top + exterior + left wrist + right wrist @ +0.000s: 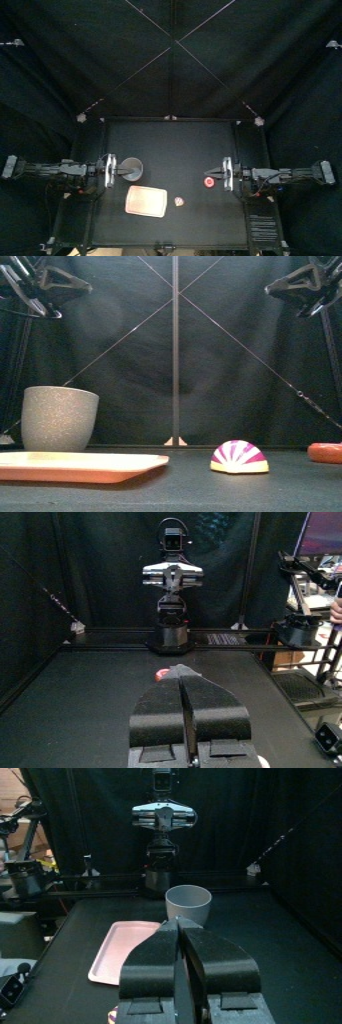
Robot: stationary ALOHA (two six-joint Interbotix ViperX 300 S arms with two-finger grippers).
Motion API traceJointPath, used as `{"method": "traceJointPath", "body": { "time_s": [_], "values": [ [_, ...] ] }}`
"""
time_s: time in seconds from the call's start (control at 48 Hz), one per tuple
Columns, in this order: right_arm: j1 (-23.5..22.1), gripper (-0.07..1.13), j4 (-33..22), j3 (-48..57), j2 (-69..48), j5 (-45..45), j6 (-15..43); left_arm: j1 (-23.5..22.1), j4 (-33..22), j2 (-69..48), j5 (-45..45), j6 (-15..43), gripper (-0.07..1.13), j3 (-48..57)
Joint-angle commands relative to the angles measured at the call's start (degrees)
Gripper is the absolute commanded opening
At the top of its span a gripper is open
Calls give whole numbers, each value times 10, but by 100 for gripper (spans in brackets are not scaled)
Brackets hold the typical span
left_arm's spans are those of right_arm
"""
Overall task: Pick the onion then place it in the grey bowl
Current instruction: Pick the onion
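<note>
Onion lying clear of both claws
The left gripper [112, 168] and right gripper [229, 176] are hanging closed and empty at the table's sides. The onion [239, 457] is sitting between them, nearer the front, just beside the pink tray [144, 203]. The grey bowl [135, 168] is standing next to the left gripper.

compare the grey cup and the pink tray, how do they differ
The grey cup stands tall and upright; the pink tray lies flat and low. The cup is round and speckled, the tray rectangular and plain. The cup sits farther back, the tray nearer the front. Both are left of the onion.
</note>
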Motion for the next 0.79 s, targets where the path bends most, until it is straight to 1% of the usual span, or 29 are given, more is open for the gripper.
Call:
{"method": "traceJointPath", "body": {
  "time_s": [0.021, 0.229, 0.312, 0.354, 0.438, 0.583, 0.604, 0.625, 0.646, 0.688, 0.792],
  "values": [
    [-4, 10, 4, -19, 21, -2, 2, 3, 0, 4, 27, 1, 5, -11],
    [-11, 12, 8, -79, 97, 45, 5, 4, 0, 4, 51, 1, 6, -12],
    [-17, 17, 9, -101, 132, 68, 6, 4, 1, 4, 51, 1, 6, -11],
    [-18, 23, 11, -109, 149, 75, 7, 4, -1, 4, 51, 1, 6, -11],
    [-18, 44, 33, -120, 182, 79, 11, 9, -2, 4, 51, 1, 6, -11],
    [-22, 89, 94, -124, 221, 79, 16, 14, -2, 4, 51, 1, 6, -9],
    [-22, 97, 103, -123, 226, 79, 15, 16, -2, 4, 51, 1, 6, -9],
    [-22, 102, 109, -122, 230, 79, 14, 17, -1, 4, 51, 1, 6, -9],
    [-21, 105, 112, -121, 235, 79, 14, 17, -1, 4, 51, 1, 6, -9],
    [-18, 108, 114, -120, 244, 80, 15, 18, -2, 4, 51, 2, 6, -9],
    [-15, 105, 114, -120, 277, 85, 15, 21, -2, 4, 51, 1, 6, -8]
  ]
}}
